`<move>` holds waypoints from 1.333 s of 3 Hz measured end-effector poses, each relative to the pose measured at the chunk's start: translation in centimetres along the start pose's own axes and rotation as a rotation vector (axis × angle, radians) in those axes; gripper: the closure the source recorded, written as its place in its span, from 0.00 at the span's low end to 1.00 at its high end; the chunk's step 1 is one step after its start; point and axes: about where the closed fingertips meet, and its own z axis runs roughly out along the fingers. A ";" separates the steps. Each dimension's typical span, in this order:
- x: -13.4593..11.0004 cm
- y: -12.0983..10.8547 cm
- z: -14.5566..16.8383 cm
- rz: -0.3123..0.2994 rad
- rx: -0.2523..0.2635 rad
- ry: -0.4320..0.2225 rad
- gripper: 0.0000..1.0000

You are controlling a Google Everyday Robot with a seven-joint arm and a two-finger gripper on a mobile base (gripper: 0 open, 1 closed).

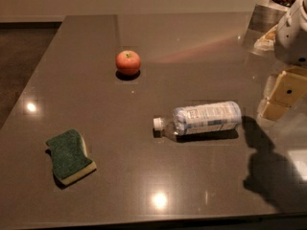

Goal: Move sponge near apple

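Observation:
The sponge [70, 156], dark green on top with pale yellow foam below, lies flat on the grey table [86, 95] at the front left. The apple [128, 62], small and red-orange, stands further back, left of centre, well apart from the sponge. My gripper [282, 97] hangs at the right edge of the view above the table, below the white arm [293, 30]. It is far from both the sponge and the apple and touches neither.
A clear plastic water bottle [201, 120] lies on its side in the middle, cap pointing left, between my gripper and the sponge. A metal container [268, 14] stands at the back right. The table's left edge runs diagonally, with dark floor [19, 61] beyond it.

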 end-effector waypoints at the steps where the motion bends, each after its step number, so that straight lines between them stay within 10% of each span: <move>1: 0.0 0.0 0.0 0.000 0.000 0.000 0.00; 4: -3.5 3.2 1.0 -0.092 -0.066 -0.057 0.00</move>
